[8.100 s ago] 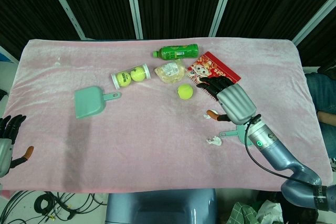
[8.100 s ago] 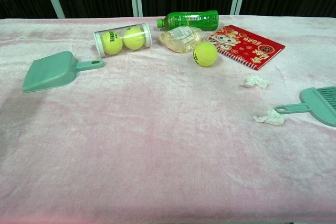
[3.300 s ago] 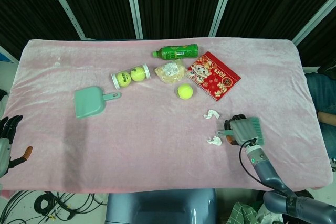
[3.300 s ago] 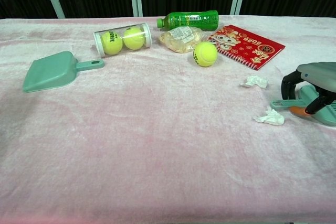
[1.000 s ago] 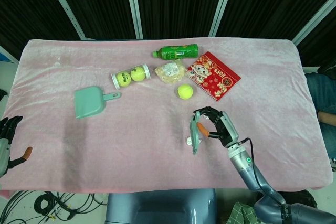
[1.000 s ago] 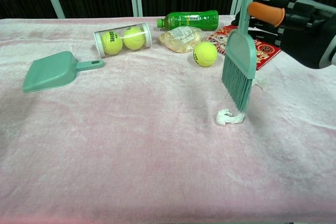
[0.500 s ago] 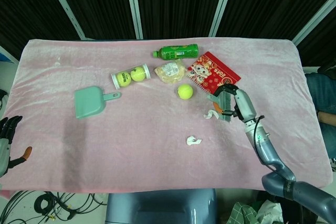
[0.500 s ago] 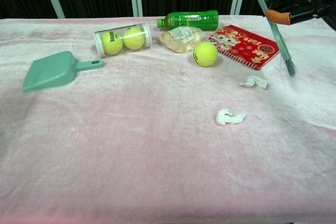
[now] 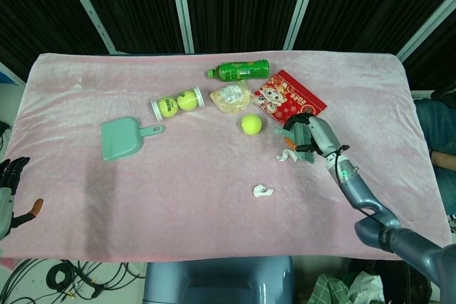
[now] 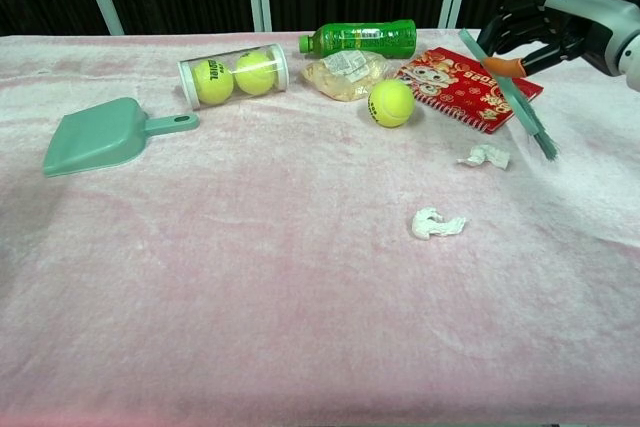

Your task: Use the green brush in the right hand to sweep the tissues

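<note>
The right hand [image 10: 555, 32] grips the green plastic brush [image 10: 520, 107] by its handle, bristles angled down toward the pink cloth-covered table [image 9: 178, 190]. One crumpled white tissue [image 10: 485, 156] lies just beside the bristle tips, at their 9 o'clock in the chest view. A second crumpled white tissue [image 10: 437, 223] lies well apart, at 7 o'clock of the first. The red printed booklet [image 10: 460, 85] lies flat at 12 o'clock of the first tissue, with the loose yellow tennis ball [image 10: 391, 103] just beside it. The teal plastic dustpan [image 10: 105, 134] rests well apart, across the table. The left hand [image 9: 11, 194] holds nothing, its fingers apart, at the table's edge.
</note>
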